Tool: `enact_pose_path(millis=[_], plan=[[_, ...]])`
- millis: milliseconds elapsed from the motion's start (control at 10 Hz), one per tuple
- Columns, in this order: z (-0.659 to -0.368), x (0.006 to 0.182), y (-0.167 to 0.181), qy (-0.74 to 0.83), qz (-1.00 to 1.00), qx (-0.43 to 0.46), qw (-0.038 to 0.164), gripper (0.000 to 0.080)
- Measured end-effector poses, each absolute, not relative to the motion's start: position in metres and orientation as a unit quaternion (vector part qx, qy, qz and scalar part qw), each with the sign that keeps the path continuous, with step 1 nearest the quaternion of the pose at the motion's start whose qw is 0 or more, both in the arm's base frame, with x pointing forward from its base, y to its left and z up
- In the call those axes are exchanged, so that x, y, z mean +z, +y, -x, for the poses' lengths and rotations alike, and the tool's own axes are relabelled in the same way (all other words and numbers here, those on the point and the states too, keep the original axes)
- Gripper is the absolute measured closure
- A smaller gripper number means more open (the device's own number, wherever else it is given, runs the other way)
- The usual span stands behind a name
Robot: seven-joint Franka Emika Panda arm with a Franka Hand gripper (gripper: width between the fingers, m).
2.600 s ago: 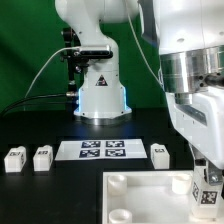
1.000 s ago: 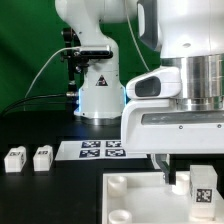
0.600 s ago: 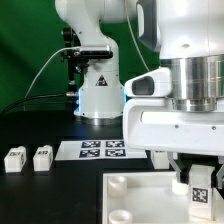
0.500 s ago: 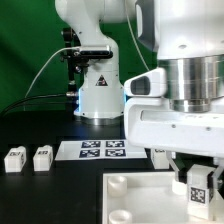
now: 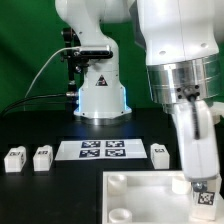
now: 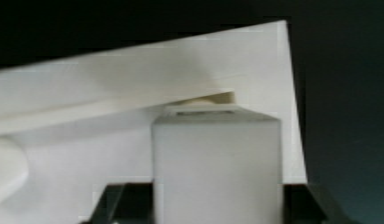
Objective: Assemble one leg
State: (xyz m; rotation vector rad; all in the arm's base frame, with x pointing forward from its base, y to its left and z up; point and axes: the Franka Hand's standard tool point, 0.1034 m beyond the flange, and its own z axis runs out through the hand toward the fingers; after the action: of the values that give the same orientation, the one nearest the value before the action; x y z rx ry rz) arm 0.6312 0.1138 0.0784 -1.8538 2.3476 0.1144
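My gripper [image 5: 205, 186] is shut on a small white leg [image 5: 207, 191] with a black-and-white tag. It holds the leg upright over the near right corner of the broad white slab [image 5: 135, 192]. In the wrist view the leg [image 6: 215, 150] fills the middle between my two dark fingers [image 6: 128, 200], with the slab [image 6: 100, 110] behind it and a socket just past its far end. I cannot tell whether the leg touches the slab. Three more legs lie on the table: two on the exterior view's left [image 5: 14, 159] [image 5: 41, 157] and one behind the slab [image 5: 159, 152].
The marker board [image 5: 103, 149] lies flat behind the slab, between the loose legs. The arm's white base [image 5: 100, 95] stands at the back with cables on the exterior view's left. My own arm fills the exterior view's right.
My wrist has turned and the arm's bulk has swung aside, uncovering the leg behind the slab. The held leg stays over the slab's right corner, shifted slightly down.
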Motion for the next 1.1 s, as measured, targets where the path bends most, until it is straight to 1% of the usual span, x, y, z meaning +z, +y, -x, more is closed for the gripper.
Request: enact_pose_path(millis=[300, 400, 500, 600, 700, 800, 1000, 1100], plan=[[-0.631, 0.078, 0.115, 0.77, 0.632, 0.037, 0.074, 0.0497], [-0.631, 0.077, 0.114, 0.748, 0.659, 0.033, 0.073, 0.032], [-0.63, 0.074, 0.112, 0.675, 0.734, 0.025, 0.074, 0.0185], [-0.628, 0.069, 0.114, 0.618, 0.783, 0.021, 0.073, 0.0185], [-0.627, 0.067, 0.116, 0.559, 0.826, 0.016, 0.071, 0.016], [-0.627, 0.068, 0.115, 0.542, 0.838, 0.014, 0.072, 0.0153], [-0.627, 0.067, 0.113, 0.448, 0.891, 0.006, 0.072, 0.0153], [-0.627, 0.068, 0.113, 0.387, 0.92, 0.003, 0.065, 0.015]])
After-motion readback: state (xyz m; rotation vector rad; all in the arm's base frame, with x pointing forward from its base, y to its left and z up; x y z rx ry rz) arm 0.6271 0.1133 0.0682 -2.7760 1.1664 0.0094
